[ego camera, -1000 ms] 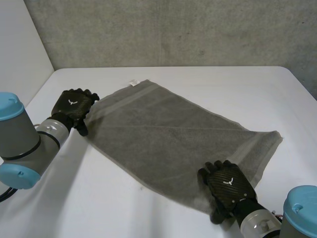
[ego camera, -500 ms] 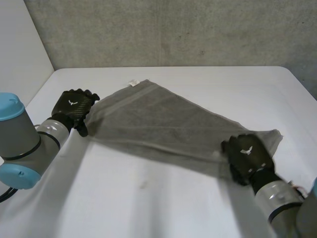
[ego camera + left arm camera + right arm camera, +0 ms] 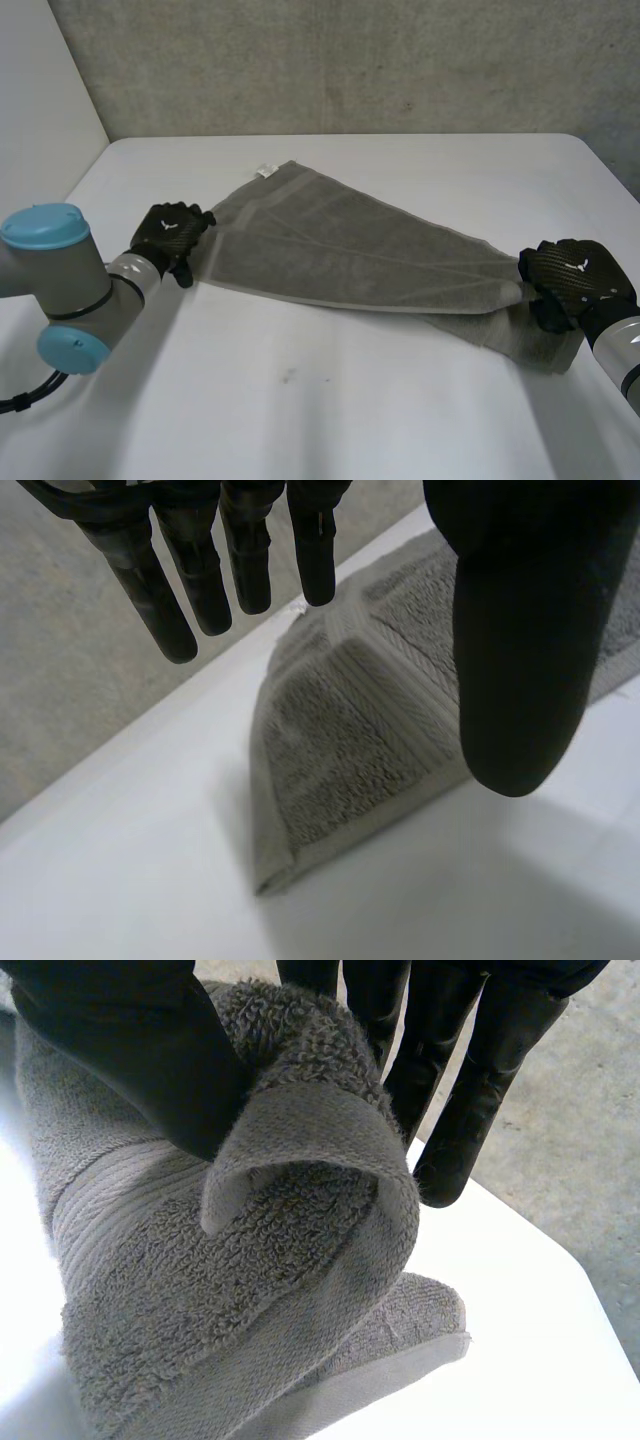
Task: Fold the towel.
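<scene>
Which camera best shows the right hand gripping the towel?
Right wrist view: the right hand pinches the towel between thumb and fingers. Head view shows the hand's back at the towel's end; left wrist view, another corner.

Left hand (image 3: 515, 630), fingers (image 3: 160, 590) straight, above towel (image 3: 350, 750) corner.

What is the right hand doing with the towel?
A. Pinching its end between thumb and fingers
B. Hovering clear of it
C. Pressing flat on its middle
A: in the right wrist view, the right hand has a curled fold of the towel clamped between its thumb and fingers.
</scene>
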You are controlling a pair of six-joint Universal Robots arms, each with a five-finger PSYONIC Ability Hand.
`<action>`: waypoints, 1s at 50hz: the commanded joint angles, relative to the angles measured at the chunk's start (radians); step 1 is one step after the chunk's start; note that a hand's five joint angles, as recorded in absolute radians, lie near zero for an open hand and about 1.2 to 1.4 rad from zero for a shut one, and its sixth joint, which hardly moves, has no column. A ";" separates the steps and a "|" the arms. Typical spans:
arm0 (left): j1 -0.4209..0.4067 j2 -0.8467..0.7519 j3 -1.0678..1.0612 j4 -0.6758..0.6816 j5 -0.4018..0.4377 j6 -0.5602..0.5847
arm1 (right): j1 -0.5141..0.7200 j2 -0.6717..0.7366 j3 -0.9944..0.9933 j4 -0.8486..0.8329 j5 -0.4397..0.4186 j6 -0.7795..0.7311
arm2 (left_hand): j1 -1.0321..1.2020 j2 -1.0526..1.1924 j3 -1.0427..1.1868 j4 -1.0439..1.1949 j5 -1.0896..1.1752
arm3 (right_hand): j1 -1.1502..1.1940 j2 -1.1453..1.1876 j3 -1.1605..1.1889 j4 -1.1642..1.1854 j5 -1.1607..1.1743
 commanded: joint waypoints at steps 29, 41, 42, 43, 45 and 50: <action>-0.080 -0.057 0.127 -0.071 0.011 0.006 | -0.005 0.060 -0.008 -0.006 0.004 -0.007 | 0.102 0.102 0.103 0.102 0.101 | 0.426 0.220 0.211 0.207 0.244; 0.017 -0.105 0.218 -0.081 0.019 0.063 | -0.002 0.063 -0.009 -0.008 0.004 -0.009 | 0.135 0.134 0.135 0.134 0.134 | 0.426 0.220 0.211 0.207 0.244; 0.017 -0.111 0.225 -0.082 0.019 0.065 | -0.002 0.067 -0.009 -0.008 0.004 -0.009 | 0.135 0.134 0.135 0.134 0.134 | 0.426 0.220 0.211 0.207 0.244; 0.017 -0.111 0.225 -0.082 0.019 0.065 | -0.002 0.072 -0.009 -0.008 0.004 -0.009 | 0.135 0.134 0.135 0.134 0.134 | 0.426 0.220 0.211 0.207 0.244; 0.017 -0.120 0.228 -0.084 0.019 0.065 | -0.004 0.075 -0.011 -0.008 0.003 -0.009 | 0.132 0.131 0.132 0.131 0.131 | 0.426 0.220 0.211 0.207 0.244; 0.017 -0.134 0.230 -0.087 0.019 0.065 | -0.004 0.077 -0.011 -0.011 0.003 -0.009 | 0.132 0.131 0.132 0.131 0.131 | 0.426 0.220 0.211 0.207 0.244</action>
